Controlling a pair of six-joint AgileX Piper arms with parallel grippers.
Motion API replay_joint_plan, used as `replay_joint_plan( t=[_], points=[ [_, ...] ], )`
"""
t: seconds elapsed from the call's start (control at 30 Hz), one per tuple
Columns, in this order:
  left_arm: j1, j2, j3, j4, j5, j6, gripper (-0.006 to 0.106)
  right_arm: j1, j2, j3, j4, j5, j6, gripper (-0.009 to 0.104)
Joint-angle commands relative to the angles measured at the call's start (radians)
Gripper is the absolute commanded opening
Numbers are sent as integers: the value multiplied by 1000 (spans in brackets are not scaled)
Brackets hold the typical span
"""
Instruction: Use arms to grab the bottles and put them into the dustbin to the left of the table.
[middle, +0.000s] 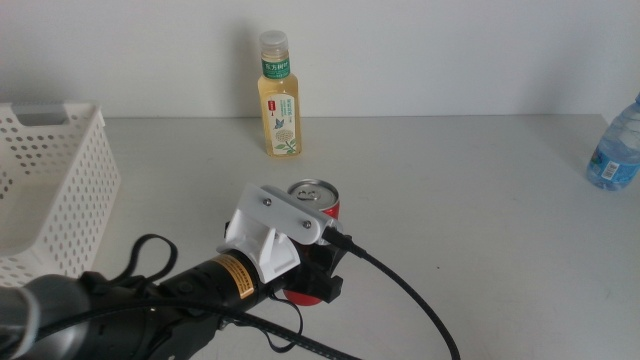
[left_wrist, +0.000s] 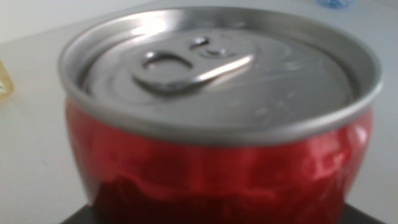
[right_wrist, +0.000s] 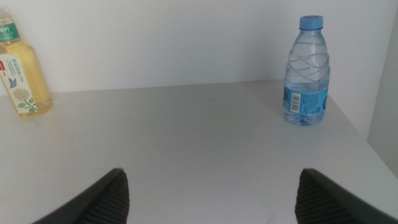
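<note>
A red soda can (middle: 315, 192) is held just above the middle of the table (middle: 480, 250). My left gripper (middle: 313, 278) comes in from the lower left, its dark jaws either side of the can's body and shut on it. The can (left_wrist: 217, 93) fills the left wrist view, its red wall slightly dented. The yellow-tea bottle (middle: 279, 100) stands upright at the back centre. A blue-capped water bottle (middle: 618, 150) stands at the far right edge. The white perforated dustbin (middle: 60, 190) sits at the left. My right gripper (right_wrist: 211, 199) is open and out of the middle view, facing the water bottle (right_wrist: 306, 74) and tea bottle (right_wrist: 22, 74).
A thick black cable (middle: 410, 300) trails from the left wrist housing across the table's front. A white wall stands behind the table.
</note>
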Motion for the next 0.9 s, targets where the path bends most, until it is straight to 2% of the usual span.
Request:
replay_joint_plan(
  t=[0.0,0.2,0.37,0.6,0.87],
  points=[
    [2,-135,-23,-15,-14,7,7,-5,-23,-10,-12,-74,-13,75],
    [14,-300,-105,-94,302,72,7,-5,-23,-10,-12,-74,-13,75],
    [127,-361,-248,-158,714,85,7,-5,-23,-10,-12,-74,-13,75],
    [339,-362,-487,-137,1245,191,7,-5,-23,-10,-12,-74,-13,75],
    [549,-343,-774,-138,1616,306,7,-5,-23,-10,-12,-74,-13,75]
  ],
)
